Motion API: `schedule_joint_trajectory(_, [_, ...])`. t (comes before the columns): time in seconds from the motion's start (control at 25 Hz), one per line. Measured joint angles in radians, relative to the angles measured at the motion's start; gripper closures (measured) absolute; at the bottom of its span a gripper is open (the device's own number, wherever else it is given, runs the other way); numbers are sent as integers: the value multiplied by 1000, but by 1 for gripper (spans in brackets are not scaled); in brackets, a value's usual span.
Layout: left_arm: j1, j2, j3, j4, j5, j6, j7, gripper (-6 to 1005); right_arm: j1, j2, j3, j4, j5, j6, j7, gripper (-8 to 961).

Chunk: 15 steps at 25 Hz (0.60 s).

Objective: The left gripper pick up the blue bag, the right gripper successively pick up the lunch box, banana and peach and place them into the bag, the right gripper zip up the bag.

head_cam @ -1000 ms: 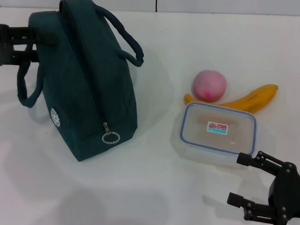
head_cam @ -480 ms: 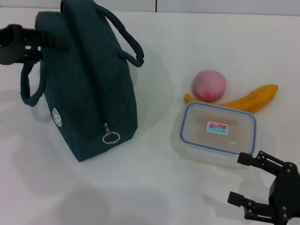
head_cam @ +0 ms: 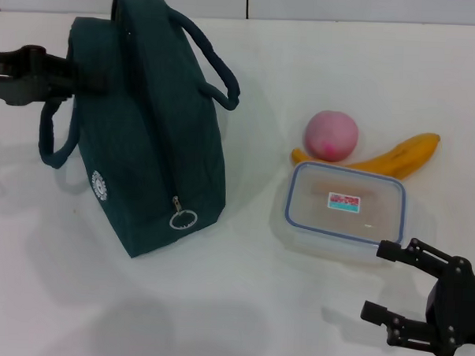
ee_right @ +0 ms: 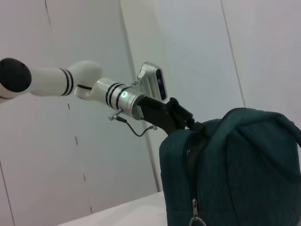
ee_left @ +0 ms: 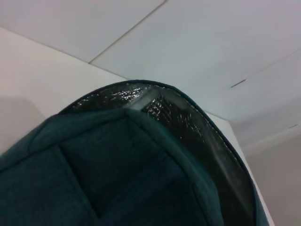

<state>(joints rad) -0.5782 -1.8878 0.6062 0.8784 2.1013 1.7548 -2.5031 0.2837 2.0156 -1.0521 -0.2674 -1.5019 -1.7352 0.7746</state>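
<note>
Since the bag must be stood up for loading, left gripper (head_cam: 72, 72): closing on the bag's top end.
blue bag (head_cam: 153, 135): upright at that claw, foil lining exposed.
right gripper (head_cam: 376, 280): spread, staged just beside the lunch box (head_cam: 345, 210).
peach (head_cam: 331, 135), banana (head_cam: 400, 156): beyond the box, not yet loaded.

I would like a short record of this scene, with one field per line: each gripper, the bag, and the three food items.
left gripper: at the far-left end of the blue bag, closing on its fabric
right gripper: open, low near the table, on the near side of the lunch box, touching nothing
blue bag: on the table, zipper open, ring pull at the near end
lunch box: on the table, lid on, right of the bag
banana: just behind the lunch box
peach: beside the banana's left end
</note>
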Motion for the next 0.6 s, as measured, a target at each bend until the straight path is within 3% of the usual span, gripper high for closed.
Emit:
schedule_joint_trajectory(0.28, [-5,3,0,7,-3,20,-1,843,-3,0,2,12,31,-31,36,98])
schedule_joint_trajectory(0.48, [-10,5,-1,7,-4,35,0,932,1,-9,2,33,129,-51,319,99])
schedule_joint_trajectory(0.6, [-13,12,-4,5,-24,56,2,956,0,-33,2,35,193,-48,565,99])
